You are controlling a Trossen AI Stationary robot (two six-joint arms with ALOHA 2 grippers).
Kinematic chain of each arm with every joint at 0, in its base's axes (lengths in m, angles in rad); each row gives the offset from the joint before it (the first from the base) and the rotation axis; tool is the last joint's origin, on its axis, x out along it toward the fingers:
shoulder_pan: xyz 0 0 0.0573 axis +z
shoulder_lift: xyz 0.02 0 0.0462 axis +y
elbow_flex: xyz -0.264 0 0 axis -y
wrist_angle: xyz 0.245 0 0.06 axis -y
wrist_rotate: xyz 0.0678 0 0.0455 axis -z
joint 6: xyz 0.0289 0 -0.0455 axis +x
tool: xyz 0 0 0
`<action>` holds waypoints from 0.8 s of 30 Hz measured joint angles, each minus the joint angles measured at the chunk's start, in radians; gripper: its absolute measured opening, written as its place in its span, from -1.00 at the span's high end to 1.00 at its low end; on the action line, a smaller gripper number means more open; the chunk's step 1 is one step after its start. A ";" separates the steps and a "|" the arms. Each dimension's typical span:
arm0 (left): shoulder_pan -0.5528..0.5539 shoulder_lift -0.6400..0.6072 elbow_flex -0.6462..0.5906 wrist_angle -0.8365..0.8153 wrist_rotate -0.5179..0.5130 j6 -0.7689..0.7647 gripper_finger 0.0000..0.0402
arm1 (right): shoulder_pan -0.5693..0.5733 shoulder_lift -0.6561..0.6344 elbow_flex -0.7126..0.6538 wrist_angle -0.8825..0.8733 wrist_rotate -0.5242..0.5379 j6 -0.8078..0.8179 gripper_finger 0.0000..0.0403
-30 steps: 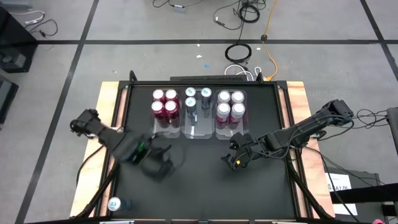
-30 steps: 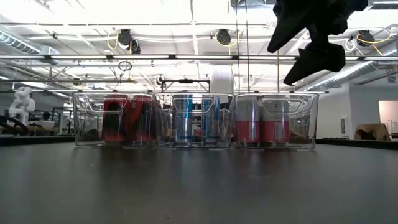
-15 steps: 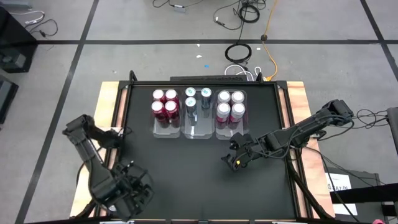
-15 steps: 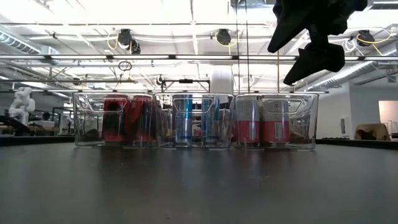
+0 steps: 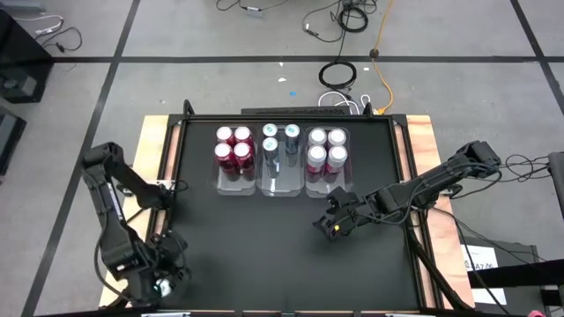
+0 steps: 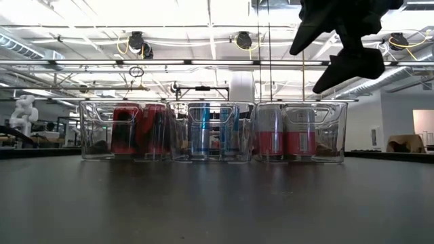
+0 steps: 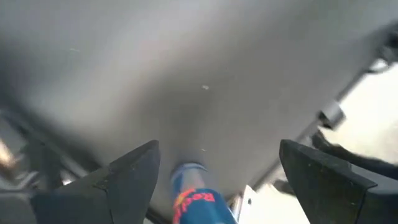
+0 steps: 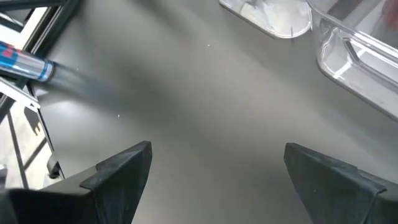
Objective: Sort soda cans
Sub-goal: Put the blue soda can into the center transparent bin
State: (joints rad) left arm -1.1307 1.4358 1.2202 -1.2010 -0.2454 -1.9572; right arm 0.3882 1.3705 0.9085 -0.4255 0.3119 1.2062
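Observation:
A blue soda can (image 7: 195, 198) sits at the table's near left corner; whether it stands or lies I cannot tell. It also shows in the right wrist view (image 8: 23, 61). My left gripper (image 7: 219, 146) hangs open above it, pointing steeply down, a finger on either side and clear of it. In the high view the can's top shows between that gripper's fingers. My right gripper (image 5: 328, 227) hovers open over the mat right of centre, with nothing between its fingers (image 8: 216, 149). At the far middle, three clear bins hold red cans (image 5: 233, 150), blue cans (image 5: 280, 145) and pink cans (image 5: 326, 150).
The three bins stand side by side in a row (image 6: 213, 130) across the far middle. The black mat (image 5: 282, 255) in front of them is bare. Wooden table margins (image 5: 150, 150) and a dark frame run along the left and right sides.
My left gripper has swung from the mat's middle left toward the near left corner, sinking and turning as it went, and now hangs over the blue can, open throughout. My right gripper has rolled a little in place.

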 joint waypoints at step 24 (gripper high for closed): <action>-0.098 -0.042 -0.056 0.171 0.140 0.233 -0.69 | 0.000 0.000 0.000 0.003 0.026 0.170 -0.78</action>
State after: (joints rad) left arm -1.2290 1.3933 1.1637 -1.0298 -0.1054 -1.7244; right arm 0.3882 1.3705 0.9085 -0.4229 0.3378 1.3766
